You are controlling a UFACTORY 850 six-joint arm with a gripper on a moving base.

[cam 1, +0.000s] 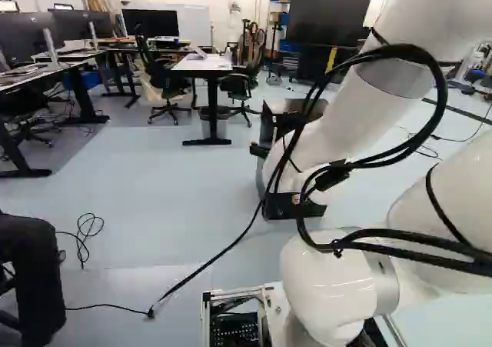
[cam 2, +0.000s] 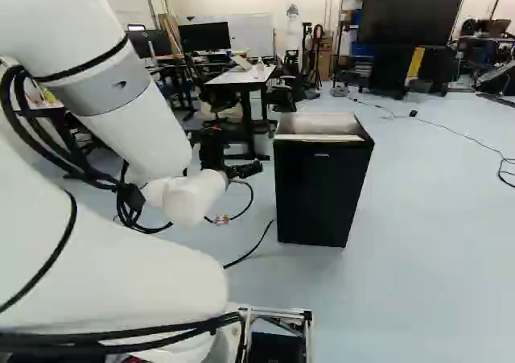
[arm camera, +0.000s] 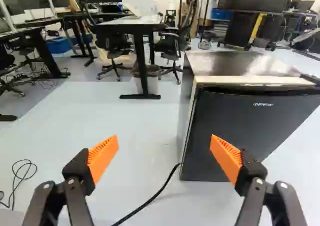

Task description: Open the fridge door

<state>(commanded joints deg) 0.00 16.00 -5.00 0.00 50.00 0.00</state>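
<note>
**Fridge door [cam 2: 314, 194] stood closed with my gripper [cam 2: 235, 160] near it**

I had the black fridge [cam 2: 318, 125] right of the middle of the right base view, its pale top showing above the door; in the left base view my white arm [cam 2: 133, 129] hid much of it. The gripper hung near the fridge's left edge in the right base view. Through the wrist view I saw its fingers spread wide, orange pads [arm camera: 226, 156] well apart, with the fridge front beyond one finger and floor [arm camera: 135, 131] beyond the other.

A black cable [arm camera: 157, 193] lay on the floor near the foot of the fridge. Farther off, a desk [cam 2: 241, 76] stood in the upper middle of the right base view, and a large screen [cam 2: 410, 13] filled part of its upper right.
</note>
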